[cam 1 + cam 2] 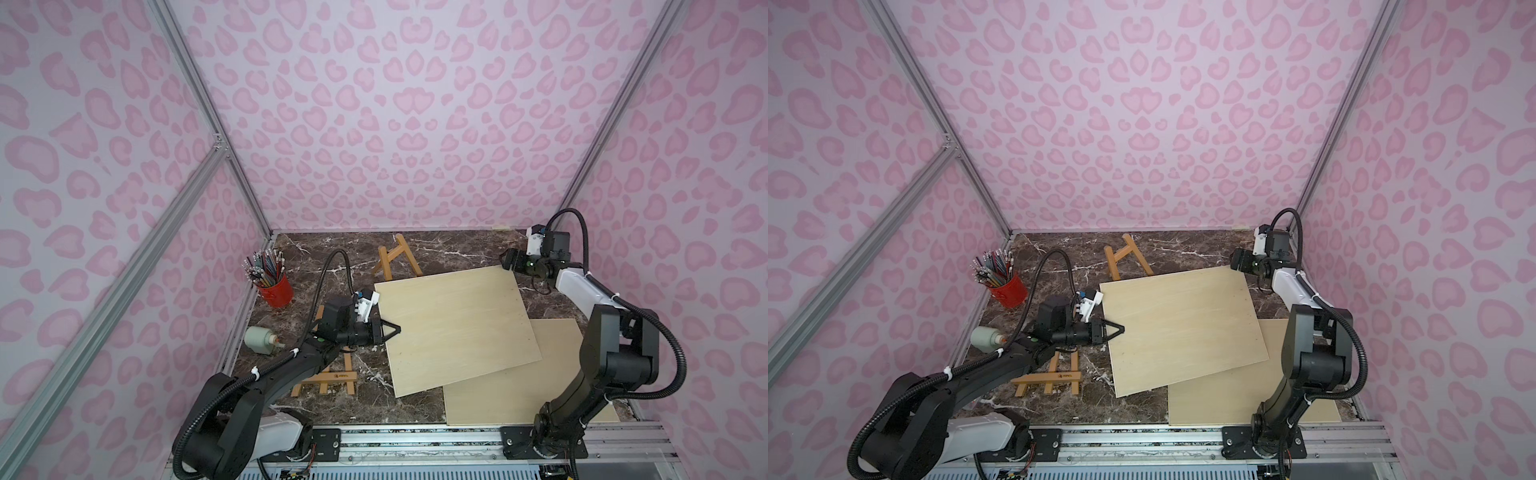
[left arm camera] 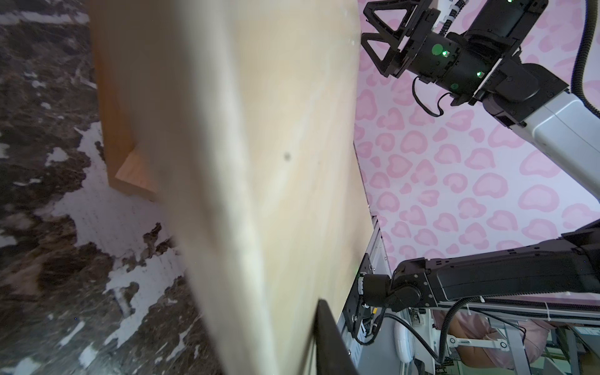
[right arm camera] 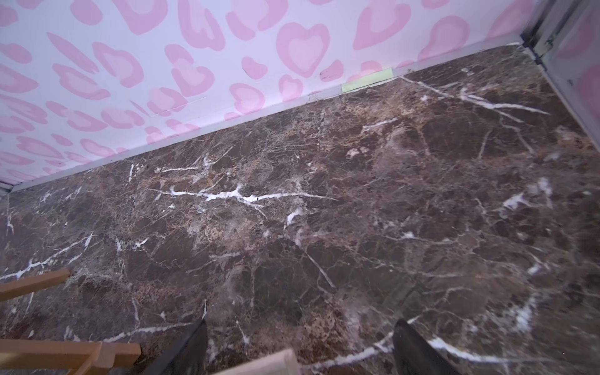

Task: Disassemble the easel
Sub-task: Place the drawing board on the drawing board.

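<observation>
I see the small orange-brown wooden A-frame easel [image 1: 397, 259] at the back of the dark marble table [image 1: 457, 249], my left gripper [image 1: 390, 330] clamped on the pale plywood board [image 1: 453, 328], while the right wrist view shows that board's corner between the wide-spread, empty tips of my right gripper [image 3: 300, 328].

Place: a robot lab test cell, built as a staged tabletop booth.
Frame: bare silver aluminium extrusion posts [image 1: 208, 112] at the corners, one braced diagonally.
Walls: flat lilac panels printed with pink heart blotches [image 1: 395, 124] on three sides.
Surface: dark brown marble-look tabletop with white veins [image 1: 332, 257].
Mounting: grooved aluminium rail [image 1: 415, 444] along the front, carrying black jointed robot arms [image 1: 598, 357].
Props: red metal cup of pencils [image 1: 274, 289], small orange-brown wooden easel [image 1: 397, 259], pale square plywood board [image 1: 453, 328].
</observation>
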`<state>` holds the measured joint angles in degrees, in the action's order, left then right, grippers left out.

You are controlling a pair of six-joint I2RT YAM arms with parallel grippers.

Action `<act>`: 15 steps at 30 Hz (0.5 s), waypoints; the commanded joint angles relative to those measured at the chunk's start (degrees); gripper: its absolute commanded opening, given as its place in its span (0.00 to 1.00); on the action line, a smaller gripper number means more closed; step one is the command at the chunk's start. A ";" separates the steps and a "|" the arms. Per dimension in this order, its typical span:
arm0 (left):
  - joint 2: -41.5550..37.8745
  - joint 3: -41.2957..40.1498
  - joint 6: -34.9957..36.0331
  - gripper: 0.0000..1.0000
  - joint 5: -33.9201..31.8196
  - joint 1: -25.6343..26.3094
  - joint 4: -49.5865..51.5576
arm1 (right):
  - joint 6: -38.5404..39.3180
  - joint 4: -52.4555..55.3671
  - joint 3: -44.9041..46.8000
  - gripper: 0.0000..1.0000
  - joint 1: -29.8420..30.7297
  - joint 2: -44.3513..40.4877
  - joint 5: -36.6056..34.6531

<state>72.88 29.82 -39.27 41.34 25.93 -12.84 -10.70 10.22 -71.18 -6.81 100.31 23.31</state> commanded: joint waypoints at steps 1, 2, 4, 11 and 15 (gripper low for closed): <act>0.51 0.07 9.20 0.02 -8.93 0.00 7.15 | -0.96 -0.83 -2.17 0.90 -0.21 2.68 3.37; 0.51 0.08 9.31 0.02 -8.98 0.01 7.17 | -1.37 -0.60 -2.79 0.90 -0.17 3.73 3.73; 0.68 0.06 9.26 0.02 -9.00 0.02 7.02 | -1.76 -0.07 -3.86 0.90 -0.08 5.39 4.53; 1.03 0.28 9.60 0.02 -8.66 0.06 6.95 | -0.75 8.62 -6.27 0.77 0.01 8.76 5.28; 1.32 0.51 10.16 0.02 -8.13 0.00 7.14 | -0.42 10.96 -5.57 0.69 -0.46 8.19 7.52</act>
<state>73.80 30.15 -39.55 41.82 25.85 -12.80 -12.01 16.40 -77.34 -6.90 108.49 28.99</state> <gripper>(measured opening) 0.204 0.695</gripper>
